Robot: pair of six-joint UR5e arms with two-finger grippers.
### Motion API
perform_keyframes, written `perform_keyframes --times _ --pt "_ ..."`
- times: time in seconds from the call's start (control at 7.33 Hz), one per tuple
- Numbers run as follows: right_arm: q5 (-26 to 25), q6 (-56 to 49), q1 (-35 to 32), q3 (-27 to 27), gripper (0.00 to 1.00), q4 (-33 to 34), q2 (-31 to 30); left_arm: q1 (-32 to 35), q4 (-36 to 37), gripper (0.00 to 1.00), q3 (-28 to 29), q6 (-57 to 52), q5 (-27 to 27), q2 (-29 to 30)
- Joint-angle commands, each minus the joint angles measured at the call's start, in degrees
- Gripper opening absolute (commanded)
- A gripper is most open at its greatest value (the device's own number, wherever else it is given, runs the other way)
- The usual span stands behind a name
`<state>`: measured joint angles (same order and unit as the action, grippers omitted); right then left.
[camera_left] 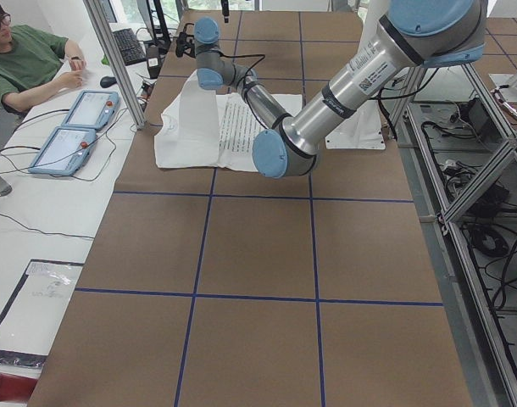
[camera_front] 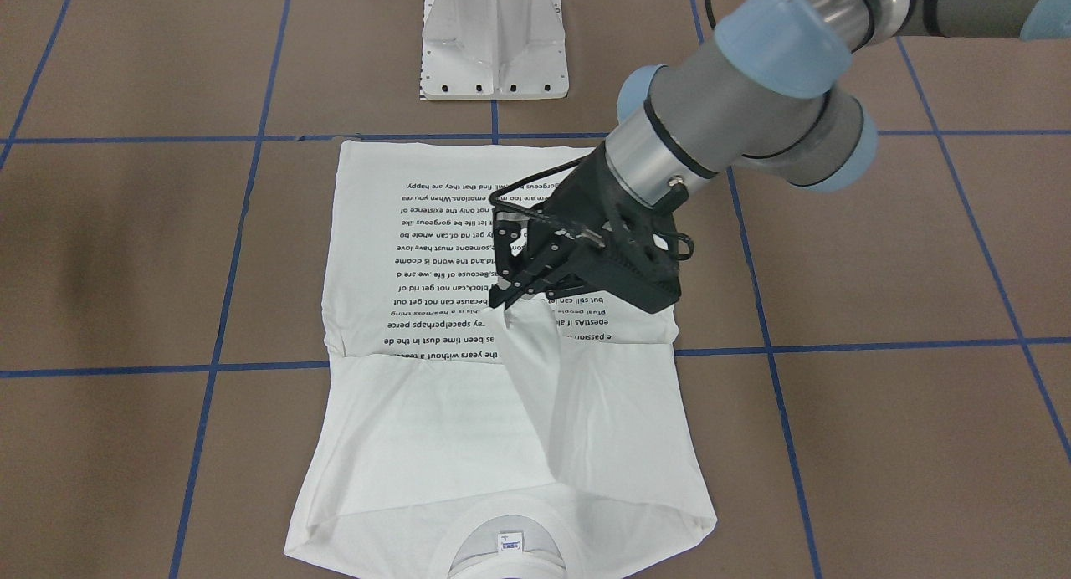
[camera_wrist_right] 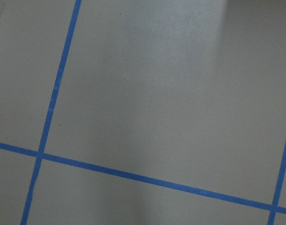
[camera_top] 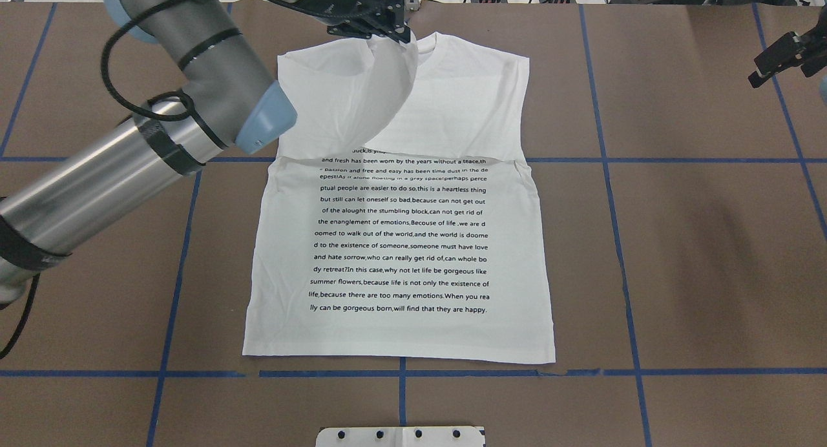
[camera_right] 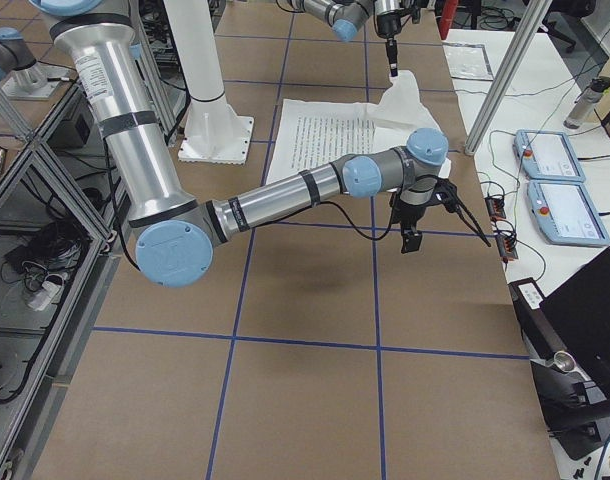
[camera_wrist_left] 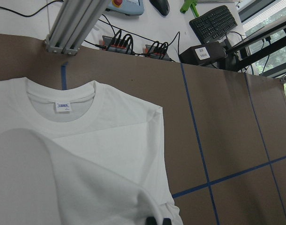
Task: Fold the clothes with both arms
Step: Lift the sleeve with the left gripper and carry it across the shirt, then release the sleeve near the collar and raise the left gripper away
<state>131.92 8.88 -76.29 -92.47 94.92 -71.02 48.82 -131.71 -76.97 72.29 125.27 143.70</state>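
The left claw [camera_front: 504,299] grips a lifted flap of the T-shirt [camera_front: 435,428]; lay it flat and taut before releasing. The right claw [camera_top: 782,56] hangs aside, and I cannot tell whether it is open or closed.

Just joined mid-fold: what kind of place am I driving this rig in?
Probably a robotics lab: a tape-gridded table, two teach pendants on a side desk, and a person seated beside them.

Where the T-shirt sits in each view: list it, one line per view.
Front-facing: T-shirt centre, collar at bottom edge.
Overhead: centre, collar at top.
Exterior left: upper left of centre.
Exterior right: top centre.
Left wrist: left half.
Right wrist: at most a white sliver, top-left corner.
Landmark: white pedestal base, opposite the collar.
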Motion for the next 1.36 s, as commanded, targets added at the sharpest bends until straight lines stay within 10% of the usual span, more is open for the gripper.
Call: perform_keyframes --times 0.0,0.14,0.27,0.41,0.82,1.23 --pt "0.00 0.09 0.00 0.00 1.00 0.00 0.00 -8.70 -0.30 0.00 3.83 -0.13 -7.02 2.81" --pt "-0.09 0.09 0.00 0.09 1.00 -0.09 0.09 -11.18 -0.56 0.00 4.97 -0.13 -8.62 2.99" --pt "-0.17 0.09 0.08 0.27 1.00 -0.09 0.09 -13.12 -0.83 0.27 7.07 -0.13 -8.90 3.95" --pt "-0.17 0.09 0.08 0.35 1.00 -0.09 0.26 -15.40 -0.83 0.99 10.23 -0.04 -10.21 6.48" --pt "-0.26 5.23 1.57 0.10 1.00 -0.70 1.49 -17.63 -0.04 1.00 10.61 -0.39 -12.95 7.39" --pt "-2.62 22.97 11.48 0.44 1.00 -0.79 8.76 -8.95 6.52 1.00 5.81 -11.59 -2.93 0.73"
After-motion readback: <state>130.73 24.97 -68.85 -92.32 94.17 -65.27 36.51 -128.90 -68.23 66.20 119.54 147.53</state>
